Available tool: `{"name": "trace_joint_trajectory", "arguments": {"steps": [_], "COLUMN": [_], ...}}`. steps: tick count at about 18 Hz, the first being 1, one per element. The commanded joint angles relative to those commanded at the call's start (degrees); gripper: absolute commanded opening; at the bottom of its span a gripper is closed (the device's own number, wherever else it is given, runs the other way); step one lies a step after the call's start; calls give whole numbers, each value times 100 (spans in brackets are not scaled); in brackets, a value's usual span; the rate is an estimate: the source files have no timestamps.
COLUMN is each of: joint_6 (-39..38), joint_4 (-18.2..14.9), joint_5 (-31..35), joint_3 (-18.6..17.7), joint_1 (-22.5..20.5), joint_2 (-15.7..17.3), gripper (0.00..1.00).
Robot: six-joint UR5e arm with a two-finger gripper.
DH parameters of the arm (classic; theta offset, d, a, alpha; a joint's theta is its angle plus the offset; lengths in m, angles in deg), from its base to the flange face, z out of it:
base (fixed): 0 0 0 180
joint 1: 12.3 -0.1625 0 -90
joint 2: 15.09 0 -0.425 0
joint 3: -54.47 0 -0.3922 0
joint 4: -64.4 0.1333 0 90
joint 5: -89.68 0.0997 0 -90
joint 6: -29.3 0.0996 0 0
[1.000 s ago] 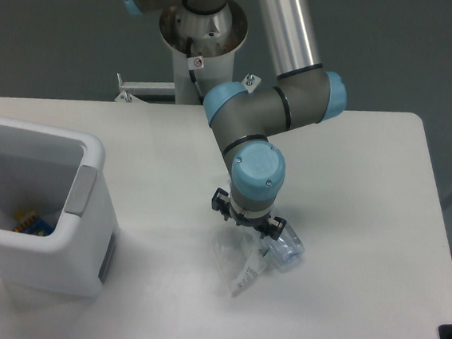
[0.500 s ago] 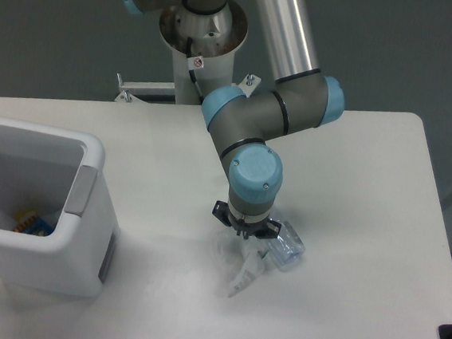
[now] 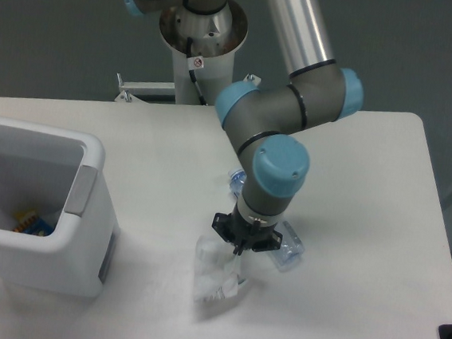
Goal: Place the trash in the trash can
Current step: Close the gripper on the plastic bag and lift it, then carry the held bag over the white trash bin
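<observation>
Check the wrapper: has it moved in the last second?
Yes. The film wrapper now hangs lower-left, nearer the trash can, away from the bottle.

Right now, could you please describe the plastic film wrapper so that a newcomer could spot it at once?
Start at the white trash can on the table's left side, then look right to the gripper. The film wrapper hangs crumpled just below it. Unlike the water bottle lying behind the arm, it is thin, flat and shapeless.
</observation>
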Motion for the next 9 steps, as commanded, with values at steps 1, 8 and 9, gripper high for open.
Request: {"name": "trace_joint_trajectory", "arguments": {"steps": [1, 8, 9], "joint_6": [-10, -194, -264], "joint_4": [0, 0, 0], "joint_5": [-63, -599, -704], "joint_3": [27, 158, 237], "joint_1": [-9, 17, 34], "joint_2": [9, 816, 904], "gripper": [0, 0, 0]}}
